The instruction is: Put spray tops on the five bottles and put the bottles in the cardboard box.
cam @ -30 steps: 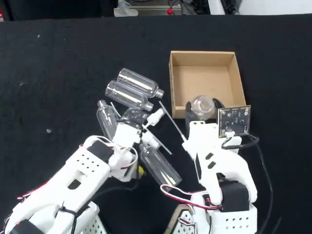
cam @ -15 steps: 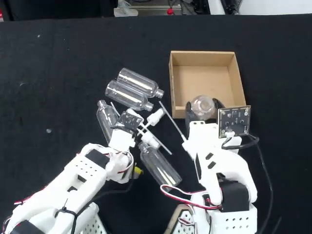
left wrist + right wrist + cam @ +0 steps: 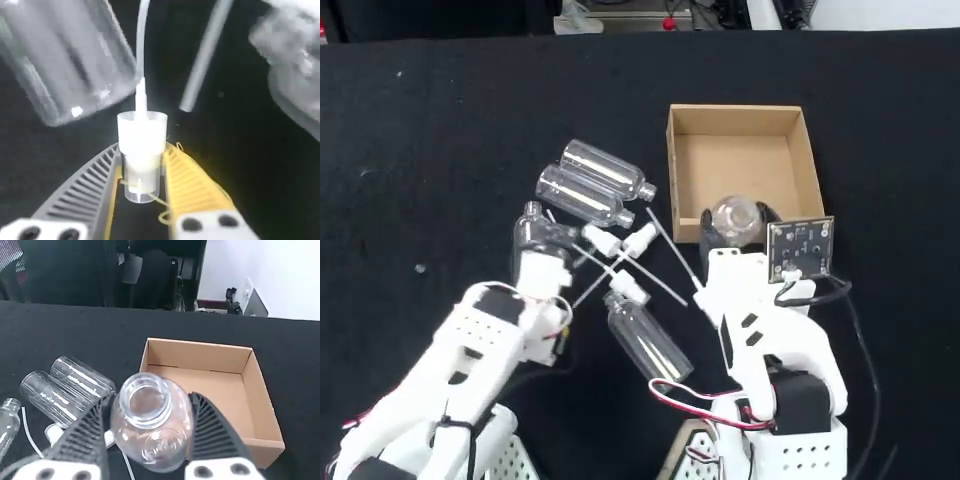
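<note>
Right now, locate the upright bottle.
In the high view the bottle is held in the right gripper, mouth up, at the near wall of the box.

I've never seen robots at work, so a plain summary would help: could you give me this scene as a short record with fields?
Left gripper: shut on white plastic spray top
Right gripper: shut on upright clear plastic bottle, no top on it
Brown cardboard box: open-topped, no bottles inside
Black table: four loose bottles lying down
</note>
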You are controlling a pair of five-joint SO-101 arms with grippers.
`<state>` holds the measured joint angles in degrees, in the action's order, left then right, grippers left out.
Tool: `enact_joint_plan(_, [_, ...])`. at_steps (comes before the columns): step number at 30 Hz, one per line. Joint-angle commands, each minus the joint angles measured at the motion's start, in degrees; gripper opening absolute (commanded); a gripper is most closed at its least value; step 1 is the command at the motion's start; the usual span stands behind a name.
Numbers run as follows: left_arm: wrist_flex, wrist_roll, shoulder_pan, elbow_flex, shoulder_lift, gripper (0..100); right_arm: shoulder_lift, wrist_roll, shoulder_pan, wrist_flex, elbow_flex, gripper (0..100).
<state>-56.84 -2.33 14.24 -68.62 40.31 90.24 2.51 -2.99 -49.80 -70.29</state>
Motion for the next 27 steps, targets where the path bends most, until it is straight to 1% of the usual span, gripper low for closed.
enact_joint_plan(1, [-7.03,7.21,-3.12,7.08,0.53,5,1.54,-0.26,0.62,2.2,-0.75,2.8])
enact_joint_plan(6, [-24.53,20.4,-5.14,16.66,0.53,5,1.54,-0.26,0.62,4.57,-2.59,2.8])
enact_joint_plan(8, [-29.54,24.44,-7.16,20.0,0.53,5,1.54,-0.26,0.62,4.4,-2.51,2.8])
enact_joint_plan(10, [-32.88,27.69,-9.19,23.08,0.53,5,1.54,-0.26,0.62,4.4,-2.51,2.8])
enact_joint_plan(12, [-35.08,29.71,-11.12,26.51,0.53,5,1.54,-0.26,0.62,4.48,-2.59,2.8])
enact_joint_plan(18, [-41.32,30.51,-15.78,36.7,0.53,5,1.54,-0.26,0.62,4.4,-2.59,2.8])
enact_joint_plan(20, [-41.93,30.51,-19.38,38.64,0.53,5,1.54,-0.26,0.62,4.4,-2.59,2.8])
enact_joint_plan(23, [-40.79,30.59,-27.74,39.6,0.35,5,1.54,-0.26,0.62,4.31,-2.59,2.8])
enact_joint_plan(27, [-31.47,30.42,-40.84,36.09,0.18,5,1.54,-0.26,0.62,4.31,-2.68,2.8])
